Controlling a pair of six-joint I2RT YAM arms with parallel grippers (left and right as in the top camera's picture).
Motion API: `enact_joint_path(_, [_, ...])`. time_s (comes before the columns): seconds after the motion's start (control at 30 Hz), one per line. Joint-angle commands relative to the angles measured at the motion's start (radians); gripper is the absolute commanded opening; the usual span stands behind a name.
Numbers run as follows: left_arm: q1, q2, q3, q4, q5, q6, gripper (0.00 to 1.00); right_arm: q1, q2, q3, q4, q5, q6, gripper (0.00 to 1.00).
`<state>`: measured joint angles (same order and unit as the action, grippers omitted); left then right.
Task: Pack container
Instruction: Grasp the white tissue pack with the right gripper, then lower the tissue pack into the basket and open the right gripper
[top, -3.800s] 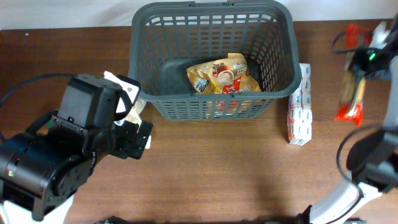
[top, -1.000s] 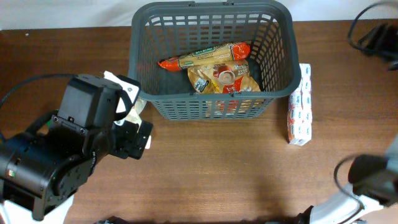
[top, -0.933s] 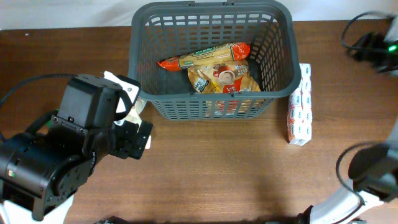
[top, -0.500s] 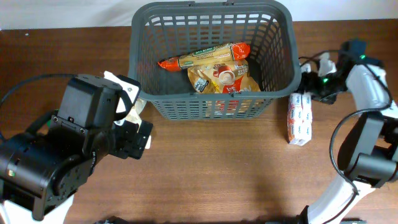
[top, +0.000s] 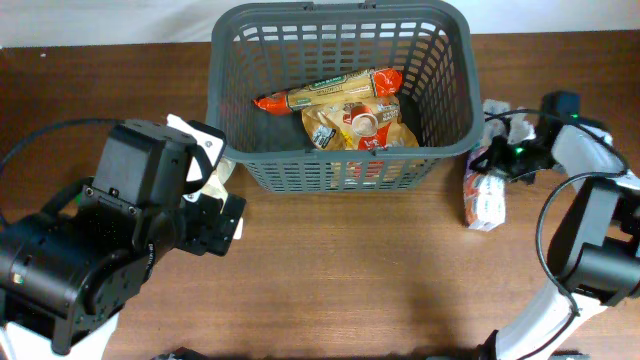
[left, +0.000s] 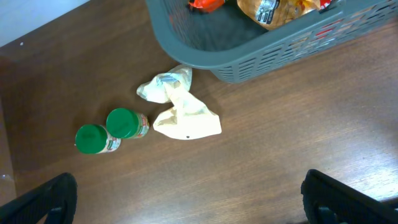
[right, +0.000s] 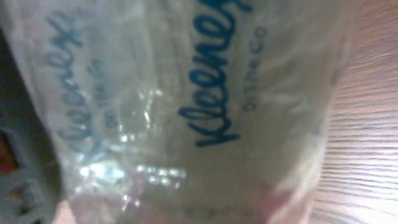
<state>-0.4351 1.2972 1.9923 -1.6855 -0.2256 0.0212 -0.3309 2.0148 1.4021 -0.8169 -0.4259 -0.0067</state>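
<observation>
Dark grey plastic, the container (top: 340, 153) sits at 12 o'clock on the table (top: 350, 280), with 2 packets (top: 330, 90) inside. Just beside its 3 o'clock wall lies the Kleenex pack (top: 484, 195), with your right gripper (top: 497, 152) down on its middle: likely the grasping step. Wrapper fills the wrist view, and the jaws are closed on it. Next, lift it towards 9 o'clock over the rim. Your left gripper (left: 196, 202) hangs spread wide at 8 o'clock.

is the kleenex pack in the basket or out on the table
Out. The plastic-wrapped white Kleenex tissue pack lies on the brown wooden table, outside the right wall of the dark grey slotted plastic basket.
</observation>
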Motion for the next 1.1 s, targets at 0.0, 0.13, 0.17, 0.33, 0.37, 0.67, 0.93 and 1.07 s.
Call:
enact_joint_path(0.0, [0.007, -0.001, -0.002, 0.001, -0.007, -0.009, 0.99, -0.085, -0.127, 0.209, -0.024, -0.137, 0.024, 0.04])
enact_joint_path(0.13, [0.007, -0.001, -0.002, 0.001, -0.007, -0.009, 0.99, -0.125, -0.213, 0.455, -0.07, -0.246, 0.023, 0.04])
enact_joint_path(0.17, [0.007, -0.001, -0.002, 0.001, -0.007, -0.009, 0.99, -0.126, -0.23, 0.513, -0.078, -0.272, 0.023, 0.04])
enact_joint_path(0.33, [0.007, -0.001, -0.002, 0.001, -0.007, -0.009, 0.99, -0.051, -0.306, 0.76, -0.129, -0.378, -0.015, 0.04])
enact_joint_path(0.37, [0.007, -0.001, -0.002, 0.001, -0.007, -0.009, 0.99, 0.008, -0.327, 0.799, -0.146, -0.398, -0.086, 0.04])
enact_joint_path(0.67, [0.007, 0.0, -0.002, 0.001, -0.007, -0.009, 0.99, 0.515, -0.277, 0.813, -0.332, -0.274, -0.826, 0.04])
enact_joint_path(0.93, [0.007, -0.001, -0.002, 0.001, -0.007, -0.009, 0.99, 0.646, -0.083, 0.813, -0.341, -0.089, -1.018, 0.04])
enact_joint_path(1.07, [0.007, -0.001, -0.002, 0.001, -0.007, -0.009, 0.99, 0.666, 0.013, 0.813, -0.399, -0.088, -1.029, 0.04])
